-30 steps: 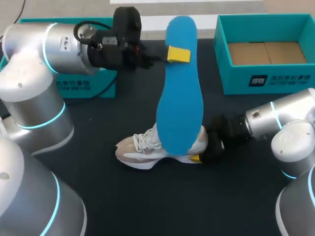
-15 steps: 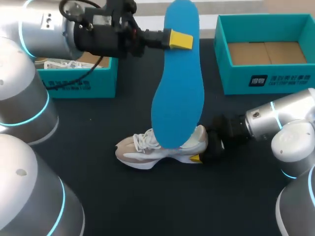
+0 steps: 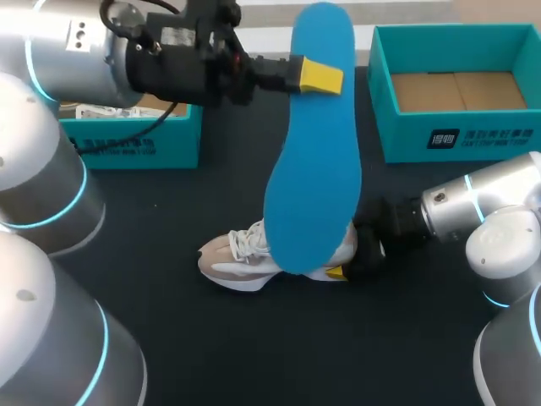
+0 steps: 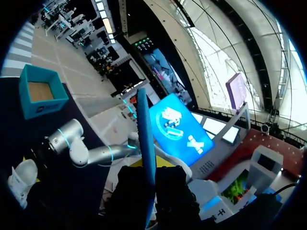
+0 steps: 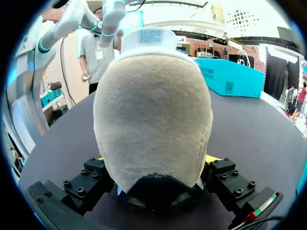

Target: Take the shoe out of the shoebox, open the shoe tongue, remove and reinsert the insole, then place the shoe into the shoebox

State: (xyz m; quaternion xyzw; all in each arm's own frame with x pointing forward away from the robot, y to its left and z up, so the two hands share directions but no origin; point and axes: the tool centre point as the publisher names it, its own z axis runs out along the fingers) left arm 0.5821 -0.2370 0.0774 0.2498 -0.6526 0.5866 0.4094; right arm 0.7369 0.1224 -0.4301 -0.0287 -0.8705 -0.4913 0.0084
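One insole (image 3: 313,161) endwise above shoe (image 3: 232,260)

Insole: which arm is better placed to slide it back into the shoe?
Left, probably. The left gripper grips the blue insole, whose lower end hangs over the shoe. The right gripper is clamped on the shoe's heel, steadying it on the table.

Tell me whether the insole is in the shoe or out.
Out. The left gripper holds the blue insole aloft; both rounded ends show in full, none of it tucked into the shoe.
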